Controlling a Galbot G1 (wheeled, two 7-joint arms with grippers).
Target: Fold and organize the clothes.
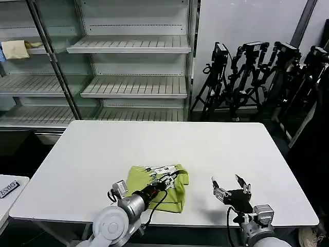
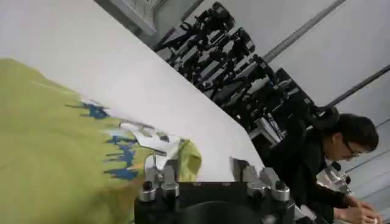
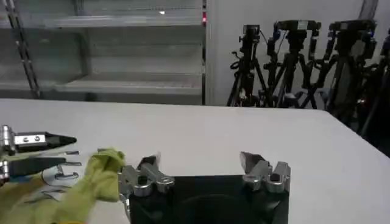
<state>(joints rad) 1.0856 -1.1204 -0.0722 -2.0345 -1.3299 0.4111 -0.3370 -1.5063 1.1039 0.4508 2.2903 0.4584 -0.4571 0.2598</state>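
One lime-green T-shirt (image 1: 157, 186) lies in a rough folded bundle near the front edge of the white desk (image 1: 103, 149), a little left of centre, with its printed graphic facing up along the far side. The left gripper (image 1: 167, 177) lies over the shirt, reaching toward the shirt's right edge; its jaws look open to a moderate gap in the left wrist view, and they seem to hold nothing, though cloth bunches up close against one finger. The right gripper (image 1: 230, 186) sits low over bare desk to the right of the shirt, well apart from it, jaws spread wide and empty.

The main risk, as I judge it, is a snag: if the left gripper pulls away while cloth is caught against a finger, the folded layers could be dragged open and the bundle spoiled. A second risk is the closeness of the front edge; a push toward the robot could slide the shirt off the desk. If the right gripper comes in to help, the two could crowd each other at the shirt's right edge, where a raised fold (image 3: 103, 173) stands up.

Counted: one T-shirt, one desk, two grippers, one pale cloth (image 1: 15, 49) on a far left shelf (image 1: 128, 45) that is no part of the job, and a row of tripods (image 1: 257, 77) at the far right, too overlapped to count surely.
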